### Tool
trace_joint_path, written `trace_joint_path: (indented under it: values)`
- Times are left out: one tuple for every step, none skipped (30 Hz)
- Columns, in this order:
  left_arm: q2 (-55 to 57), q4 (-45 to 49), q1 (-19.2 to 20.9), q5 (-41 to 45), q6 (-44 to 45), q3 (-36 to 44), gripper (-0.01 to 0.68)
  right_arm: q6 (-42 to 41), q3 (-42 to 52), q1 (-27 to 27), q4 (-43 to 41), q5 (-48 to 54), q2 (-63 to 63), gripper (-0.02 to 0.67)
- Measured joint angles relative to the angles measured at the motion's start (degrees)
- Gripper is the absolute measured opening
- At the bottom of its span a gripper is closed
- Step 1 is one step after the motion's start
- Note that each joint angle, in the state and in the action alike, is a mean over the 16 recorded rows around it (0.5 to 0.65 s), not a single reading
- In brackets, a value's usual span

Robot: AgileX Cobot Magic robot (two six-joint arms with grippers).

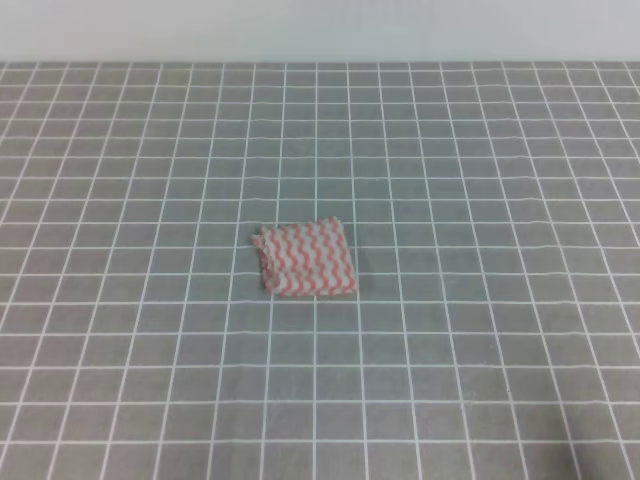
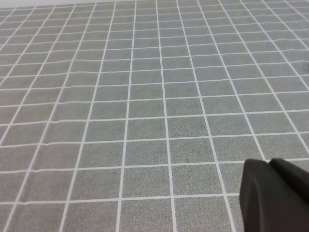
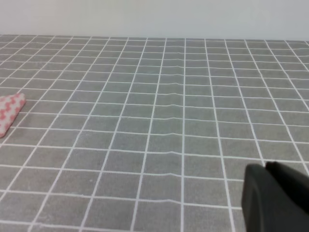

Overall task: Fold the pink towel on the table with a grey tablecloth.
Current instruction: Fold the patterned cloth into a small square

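in each wrist view i only see a dark bit of the left gripper [image 2: 275, 195] and the right gripper [image 3: 276, 197] at the lower right, so i cannot tell if they are open or closed. both hang over bare cloth. the pink towel [image 1: 305, 258] lies in the middle of the high view on the table with a grey tablecloth [image 1: 480, 150], and it looks folded small. i think the job is about done, so i would keep both arms away and not bump it.
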Motion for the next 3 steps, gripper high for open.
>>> trace_joint_path:
  values:
    - [0.01,0.00,0.00,0.02,0.00,-0.02,-0.002,0.00,0.08,0.00,-0.02,-0.06,0.01,-0.017]
    - [0.02,0.00,0.00,-0.07,0.02,0.07,-0.002,0.00,0.17,-0.01,-0.05,-0.13,0.02,-0.017]
    - [0.03,0.00,0.00,-0.06,0.02,0.06,-0.002,0.00,0.12,-0.01,-0.03,-0.09,0.03,-0.017]
